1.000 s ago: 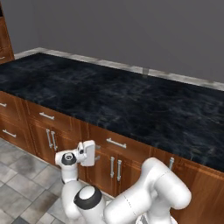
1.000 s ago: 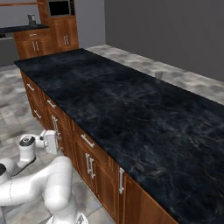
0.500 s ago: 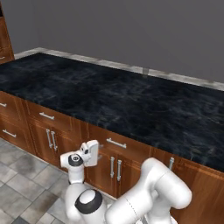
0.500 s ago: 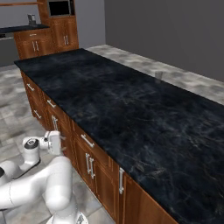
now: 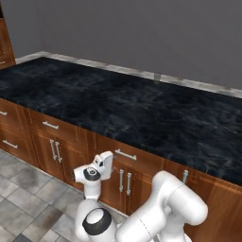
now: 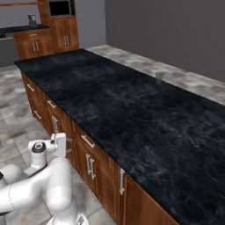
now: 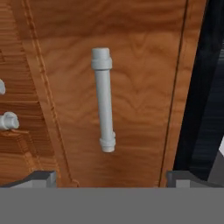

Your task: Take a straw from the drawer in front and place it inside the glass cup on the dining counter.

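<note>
Facing the front of the drawer, the gripper is hovering just off the wood with its jaws standing wide apart and nothing between them; its two dark fingertips are showing at the bottom corners of the hand view. Between them the silver bar handle is lying across the middle of the hand view, looking upright there only because the wrist camera is turned, and the tips are not touching it. In the left base view the white hand is sitting low in front of the island, just left of that handle and above the cabinet doors with their upright handles. The drawer is closed, flush with the fronts beside it. The dining counter is stretching broad and black above it. In the right base view a faint greyish glass cup is standing near the counter's far edge, well apart from the arm
</note>
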Motion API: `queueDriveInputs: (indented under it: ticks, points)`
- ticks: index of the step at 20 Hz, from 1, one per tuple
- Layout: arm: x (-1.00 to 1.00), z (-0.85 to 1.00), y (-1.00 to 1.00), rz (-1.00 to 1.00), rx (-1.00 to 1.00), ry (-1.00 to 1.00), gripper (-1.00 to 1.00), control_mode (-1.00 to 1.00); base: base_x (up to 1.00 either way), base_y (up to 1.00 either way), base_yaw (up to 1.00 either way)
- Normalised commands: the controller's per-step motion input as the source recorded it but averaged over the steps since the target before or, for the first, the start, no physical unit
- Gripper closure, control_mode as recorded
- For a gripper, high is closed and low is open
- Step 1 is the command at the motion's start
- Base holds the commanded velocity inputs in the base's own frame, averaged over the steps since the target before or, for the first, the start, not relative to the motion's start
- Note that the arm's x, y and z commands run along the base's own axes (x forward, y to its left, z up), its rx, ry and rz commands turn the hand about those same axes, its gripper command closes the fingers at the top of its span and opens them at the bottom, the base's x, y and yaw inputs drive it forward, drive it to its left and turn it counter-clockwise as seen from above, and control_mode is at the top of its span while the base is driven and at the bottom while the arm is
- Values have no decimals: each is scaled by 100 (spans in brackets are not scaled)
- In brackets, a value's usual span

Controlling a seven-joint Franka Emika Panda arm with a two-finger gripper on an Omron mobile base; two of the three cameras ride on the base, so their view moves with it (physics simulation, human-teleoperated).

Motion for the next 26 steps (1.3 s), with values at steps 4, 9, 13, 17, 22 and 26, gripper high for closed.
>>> queueDriveInputs:
  ticks: [4,9,13,17,22,26]
  points:
    - [30,-16,-3,0,0,0,-100,-100,0,0,0]
    - [35,-16,-1,0,-1,-2,-100,-100,0,0,0]
    - [33,-17,-3,0,-1,-2,-100,-100,0,0,0]
    - [30,-24,-5,0,-5,-5,-100,-100,0,0,0]
    - [28,-27,-3,0,-7,-9,-100,-100,0,0,0]
    - [24,-28,0,0,-9,-10,-100,-100,0,0,0]
